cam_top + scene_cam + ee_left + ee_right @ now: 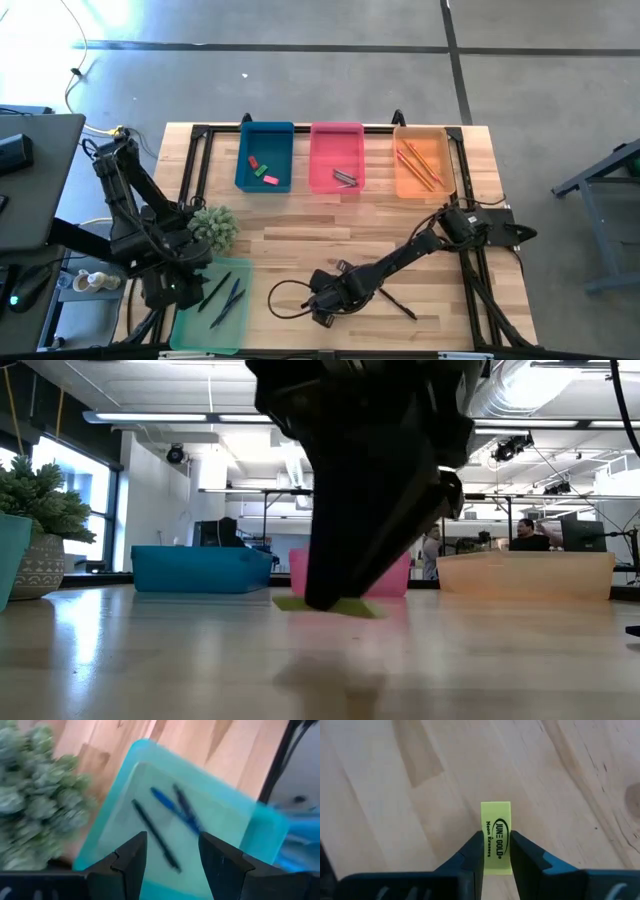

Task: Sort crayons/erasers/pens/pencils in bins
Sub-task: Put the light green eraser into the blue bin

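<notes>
High view: right gripper low at table front; blue bin holding erasers lies toward 11 o'clock. Left gripper moves, fingers apart, over mint bin.

Right wrist view: fingers clamp yellow eraser, long axis running out between them.

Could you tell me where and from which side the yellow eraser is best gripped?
Grip the yellow eraser across its two long edges, coming from above. It is held above the wooden table, a thin rectangle, so only its narrow width fits between fingers. The right hand already holds it that way, fingers on either long side.
</notes>
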